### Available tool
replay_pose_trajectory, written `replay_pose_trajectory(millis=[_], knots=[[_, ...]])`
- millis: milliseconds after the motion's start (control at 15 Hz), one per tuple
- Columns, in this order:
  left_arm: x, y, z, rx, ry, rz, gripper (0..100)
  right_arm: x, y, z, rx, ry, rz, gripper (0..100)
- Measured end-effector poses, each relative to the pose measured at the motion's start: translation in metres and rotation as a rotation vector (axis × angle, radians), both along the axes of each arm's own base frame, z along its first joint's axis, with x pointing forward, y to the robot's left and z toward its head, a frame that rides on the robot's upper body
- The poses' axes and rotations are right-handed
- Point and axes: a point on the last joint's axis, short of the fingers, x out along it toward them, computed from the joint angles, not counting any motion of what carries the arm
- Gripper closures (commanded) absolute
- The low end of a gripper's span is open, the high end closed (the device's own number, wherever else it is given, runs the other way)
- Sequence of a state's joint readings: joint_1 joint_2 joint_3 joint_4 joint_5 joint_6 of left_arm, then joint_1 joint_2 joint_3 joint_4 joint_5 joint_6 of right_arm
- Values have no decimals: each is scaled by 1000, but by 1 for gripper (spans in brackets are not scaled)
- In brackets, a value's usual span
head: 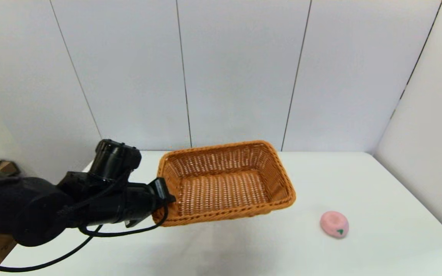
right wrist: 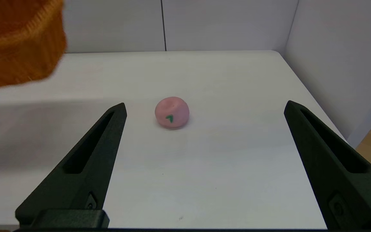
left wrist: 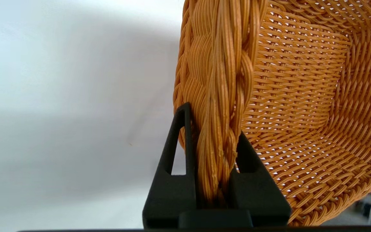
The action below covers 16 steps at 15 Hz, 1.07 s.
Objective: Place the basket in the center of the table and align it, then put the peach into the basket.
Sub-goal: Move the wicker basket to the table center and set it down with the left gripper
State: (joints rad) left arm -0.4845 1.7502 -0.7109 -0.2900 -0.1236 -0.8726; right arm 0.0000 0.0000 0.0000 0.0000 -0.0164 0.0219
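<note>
On the left, our left hand is pinching the basket by its braided rim, holding it tilted above the tabletop, not yet set down at center. At four o'clock the peach is waiting untouched; our right hand is hovering spread before it.

Light: bright, even, from overhead.
Shadows: you see a soft grey one on the table beneath the basket.
Blur: basket edge in your right wrist view.
</note>
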Motion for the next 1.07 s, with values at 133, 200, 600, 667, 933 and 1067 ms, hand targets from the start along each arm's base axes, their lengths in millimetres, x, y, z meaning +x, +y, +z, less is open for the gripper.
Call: replay_pose_trajectory(millis=[133, 200, 600, 667, 933, 1067], knots=[[2, -18, -13, 7, 11, -52, 100, 0, 0, 0, 0, 0, 0, 0], [3, -25, -21, 13, 20, -71, 100, 0, 0, 0, 0, 0, 0, 0], [10, -40, -59, 79, 82, -128, 100, 0, 0, 0, 1, 0, 0, 0], [11, -41, -63, 89, 92, -135, 100, 0, 0, 0, 1, 0, 0, 0], [10, -41, -70, 91, 115, -162, 100, 0, 0, 0, 0, 0, 0, 0], [11, -42, -71, 91, 117, -161, 100, 0, 0, 0, 1, 0, -1, 0]])
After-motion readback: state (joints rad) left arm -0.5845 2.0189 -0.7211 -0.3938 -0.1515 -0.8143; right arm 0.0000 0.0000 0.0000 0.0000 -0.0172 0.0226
